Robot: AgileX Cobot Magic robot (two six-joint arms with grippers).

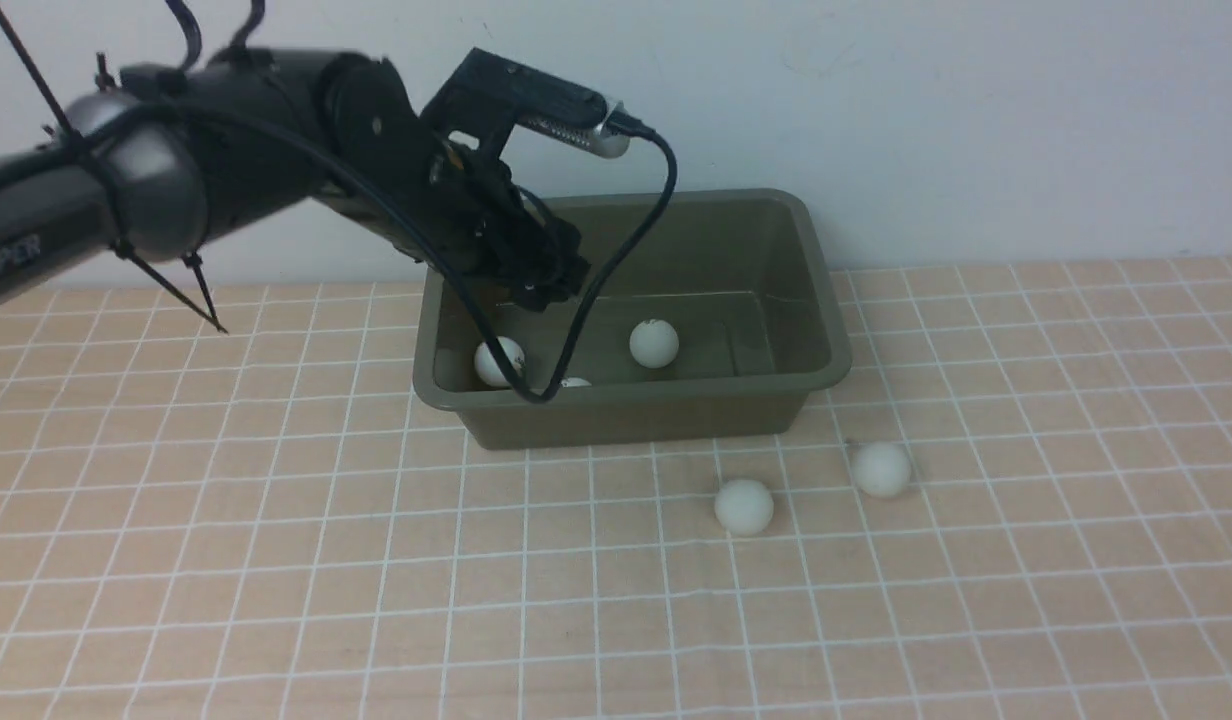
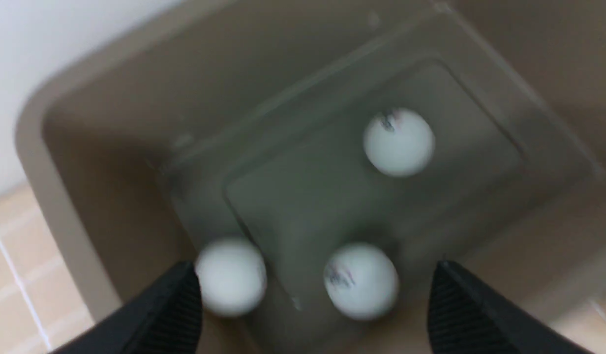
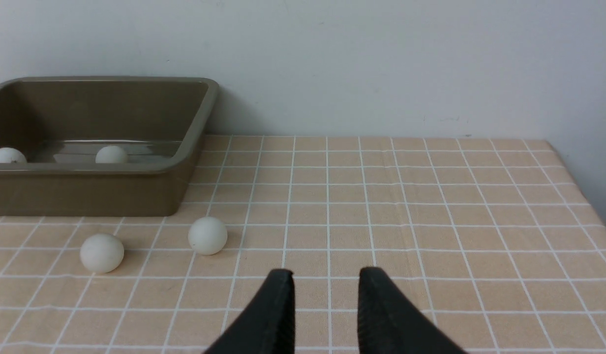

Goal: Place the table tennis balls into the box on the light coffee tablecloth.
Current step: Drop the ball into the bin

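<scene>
The olive-green box (image 1: pixel 676 415) stands on the light coffee tablecloth (image 1: pixel 276 560) by the wall. Three table tennis balls lie loose inside it: one (image 2: pixel 399 141) near the middle, two (image 2: pixel 230 276) (image 2: pixel 360 282) below my left gripper (image 2: pixel 315 275). That gripper (image 1: pixel 548 285) hangs over the box's left half, open wide, nothing between its fingers (image 2: pixel 182 300). Two more balls (image 1: pixel 744 505) (image 1: pixel 881 468) rest on the cloth just in front of the box's right end. My right gripper (image 3: pixel 326 275), open and empty, is well above the cloth to the right of those balls (image 3: pixel 207 235) (image 3: pixel 102 252).
A white wall (image 1: pixel 976 120) runs close behind the box. The left arm's cable (image 1: pixel 616 260) loops down in front of the box. The cloth's right edge (image 3: pixel 586 196) shows in the right wrist view.
</scene>
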